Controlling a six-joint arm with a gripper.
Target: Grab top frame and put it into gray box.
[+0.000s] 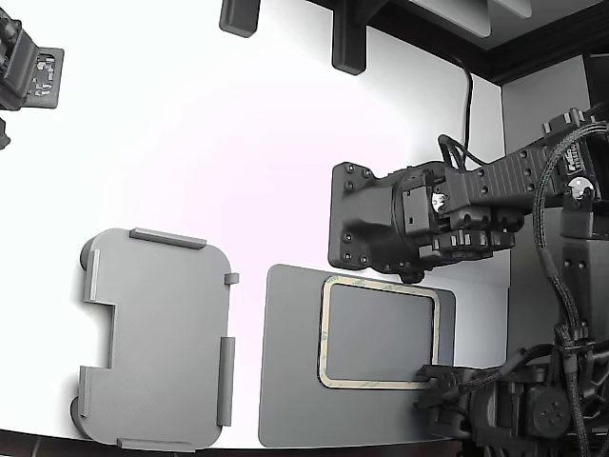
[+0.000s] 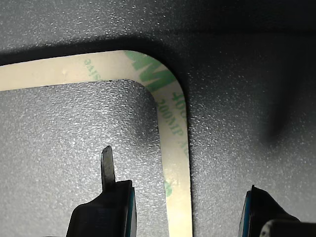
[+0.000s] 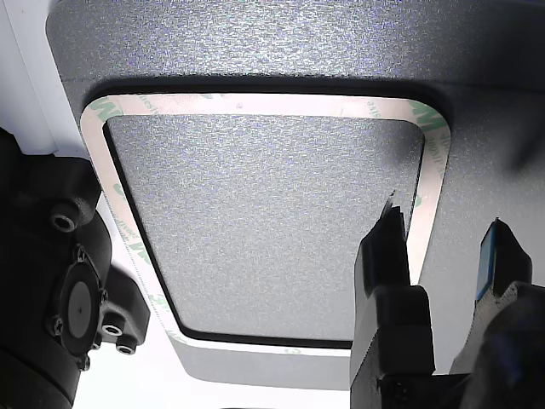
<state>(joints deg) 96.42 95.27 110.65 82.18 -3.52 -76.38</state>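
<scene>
— While the top frame (image 1: 381,331) lies flat on the dark gray mat (image 1: 290,381), where is the gripper (image 2: 185,207)?
— Low over one long side of it, jaws parted, one finger (image 2: 107,165) inside the strip and one outside; whether they touch it is hard to tell.
— And the gray box (image 1: 157,338)?
— Beside the mat on the white table (image 1: 238,143), toward the exterior view's left

Count: 1 top frame (image 1: 381,330), 1 gray box (image 1: 157,338), 1 dark mat (image 1: 295,381), 2 arms visible.
</scene>
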